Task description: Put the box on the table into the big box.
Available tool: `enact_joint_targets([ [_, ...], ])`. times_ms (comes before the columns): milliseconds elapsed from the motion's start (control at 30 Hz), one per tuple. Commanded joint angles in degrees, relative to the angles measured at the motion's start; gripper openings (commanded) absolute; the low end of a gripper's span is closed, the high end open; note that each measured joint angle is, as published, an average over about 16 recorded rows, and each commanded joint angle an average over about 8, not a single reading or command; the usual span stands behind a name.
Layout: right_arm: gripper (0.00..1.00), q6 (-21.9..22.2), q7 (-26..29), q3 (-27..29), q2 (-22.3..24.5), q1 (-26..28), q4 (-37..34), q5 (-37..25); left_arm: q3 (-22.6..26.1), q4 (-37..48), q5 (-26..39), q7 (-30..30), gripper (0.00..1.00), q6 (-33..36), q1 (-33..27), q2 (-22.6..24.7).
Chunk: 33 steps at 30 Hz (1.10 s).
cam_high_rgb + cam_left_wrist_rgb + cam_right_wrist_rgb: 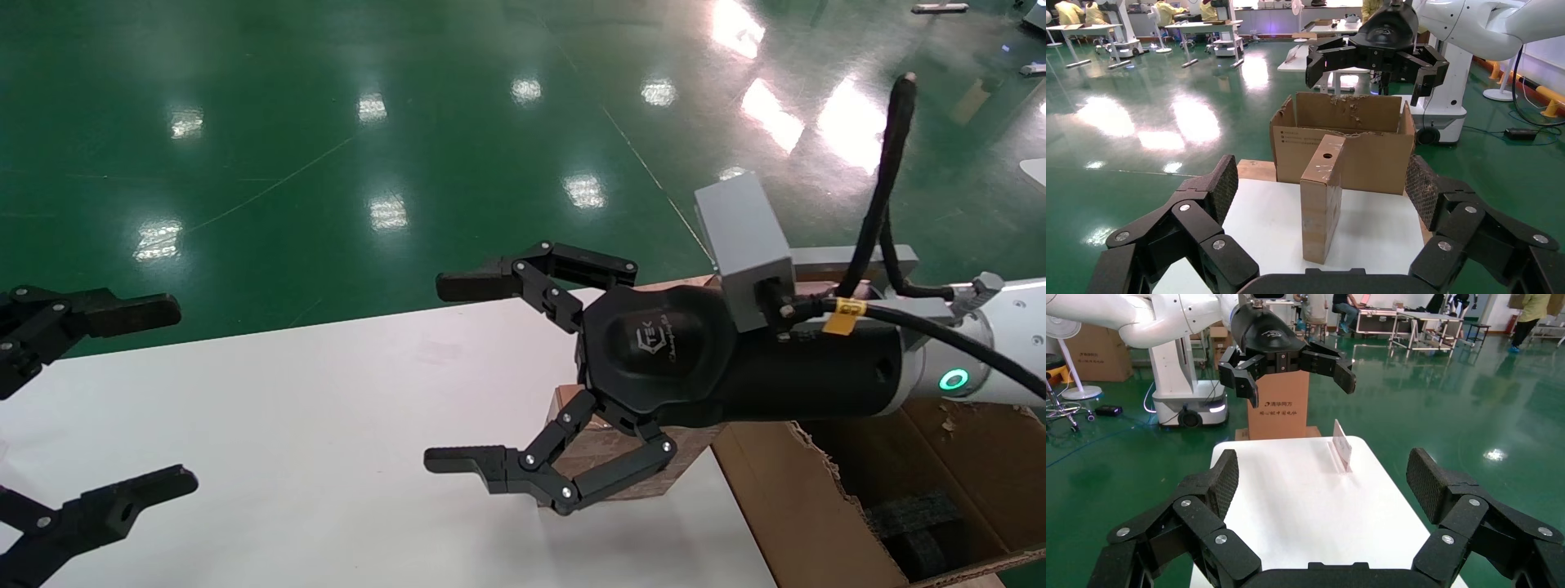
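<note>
I have the right gripper [453, 377] above the box [1321, 196], jaws spread wide, nothing held. The box stands on edge on the counter [327, 392] beside the big box [1346, 144]. I'd lower squarely and pinch its 2 broad faces. Left gripper [122, 400] waits, jaws released.

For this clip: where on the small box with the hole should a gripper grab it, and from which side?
The box stands upright on a narrow edge on the table. Probably best: come from above and clamp its two broad faces near the top. The open right gripper hangs over it.
</note>
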Motion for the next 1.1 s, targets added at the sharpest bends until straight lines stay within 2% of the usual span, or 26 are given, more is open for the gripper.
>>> enact_joint_targets([
  [33,1.00,0.0,0.0,0.0,0.0,0.0,0.0,0.0,0.0,0.0,0.0,0.0,1.00,0.0,0.0,0.0],
  [667,1.00,-0.2,-0.7,-0.2,0.5,0.0,-0.6,-1.1,0.0,0.0,0.0,0.0,1.00,0.0,0.0,0.0],
  [700,1.00,-0.3,-1.0,-0.3,0.7,0.1,-0.9,-1.6,0.0,0.0,0.0,0.0,0.96,0.0,0.0,0.0],
  [733,1.00,-0.4,-1.4,-0.3,0.9,0.2,-1.3,-2.1,0.0,0.0,0.0,0.0,0.85,0.0,0.0,0.0],
  [933,1.00,-1.8,-5.0,-0.8,2.7,1.5,-5.7,-6.3,0.0,0.0,0.0,0.0,0.10,0.0,0.0,0.0],
  [967,1.00,-2.1,-5.7,-0.9,2.9,1.9,-6.5,-7.0,0.0,0.0,0.0,0.0,0.02,0.0,0.0,0.0],
  [1100,1.00,-3.5,-8.8,-1.7,3.6,3.4,-10.4,-9.9,0.0,0.0,0.0,0.0,0.00,0.0,0.0,0.0],
])
